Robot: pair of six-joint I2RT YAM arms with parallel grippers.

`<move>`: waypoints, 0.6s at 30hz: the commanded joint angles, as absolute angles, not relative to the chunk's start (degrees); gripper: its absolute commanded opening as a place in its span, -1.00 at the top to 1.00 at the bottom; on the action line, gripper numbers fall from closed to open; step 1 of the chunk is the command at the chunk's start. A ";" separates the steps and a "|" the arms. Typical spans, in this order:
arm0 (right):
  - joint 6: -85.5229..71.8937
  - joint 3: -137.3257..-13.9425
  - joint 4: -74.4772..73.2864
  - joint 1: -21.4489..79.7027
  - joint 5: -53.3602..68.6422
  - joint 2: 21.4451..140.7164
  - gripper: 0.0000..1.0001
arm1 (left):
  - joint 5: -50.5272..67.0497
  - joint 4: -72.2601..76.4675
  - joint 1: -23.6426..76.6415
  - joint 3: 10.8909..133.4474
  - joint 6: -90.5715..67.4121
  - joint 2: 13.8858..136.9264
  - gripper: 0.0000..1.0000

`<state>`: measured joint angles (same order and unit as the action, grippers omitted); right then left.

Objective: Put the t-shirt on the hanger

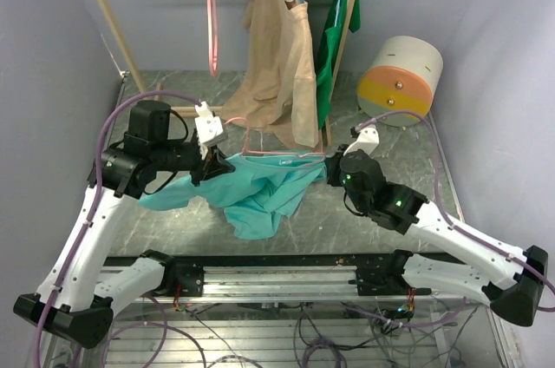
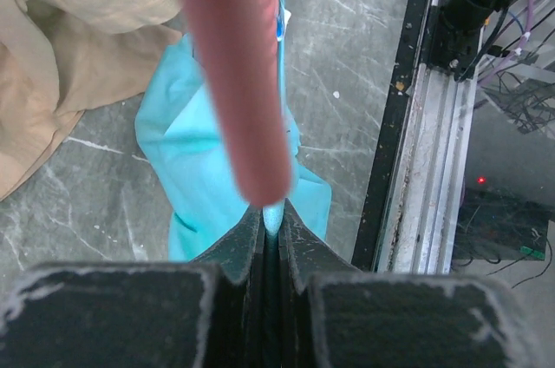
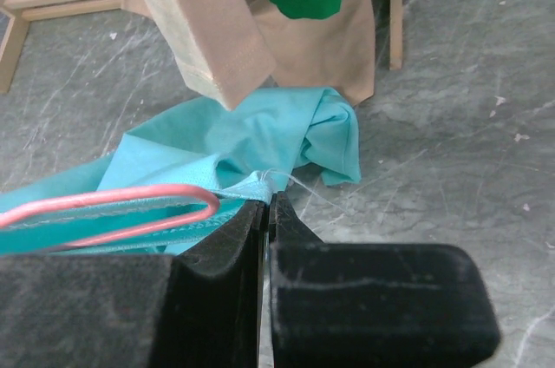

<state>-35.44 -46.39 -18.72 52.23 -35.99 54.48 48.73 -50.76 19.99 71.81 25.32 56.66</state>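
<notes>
Left gripper [image 1: 211, 170] and right gripper [image 1: 328, 168] clamp t-shirt [image 1: 260, 196], hanger [image 1: 269, 154] touching it.

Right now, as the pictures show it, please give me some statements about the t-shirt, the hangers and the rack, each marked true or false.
1. Both the left gripper and the right gripper are shut on the t-shirt. True.
2. The t-shirt hangs on the rack. False: the grippers hold it stretched over the table.
3. The hanger runs along the t-shirt's top edge. True.
4. The beige garment lies folded on the table. False: it hangs from the rack.
5. The green garment hangs left of the beige one. False: right of it, in the top view.
6. A second pink hanger hangs bare on the rack. True.
</notes>
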 commanded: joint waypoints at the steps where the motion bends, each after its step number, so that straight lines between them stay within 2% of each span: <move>1: -33.49 -50.79 -23.63 52.12 -41.08 53.13 1.00 | 46.93 -50.59 20.21 70.40 26.72 55.13 0.86; 9: -29.51 -56.31 -27.21 52.16 -39.94 54.74 1.00 | 45.40 -44.11 20.29 69.48 24.37 57.28 0.86; 18: -25.17 -66.14 -27.86 53.21 -36.31 61.91 1.00 | 47.59 -33.90 21.27 69.34 17.65 60.76 0.86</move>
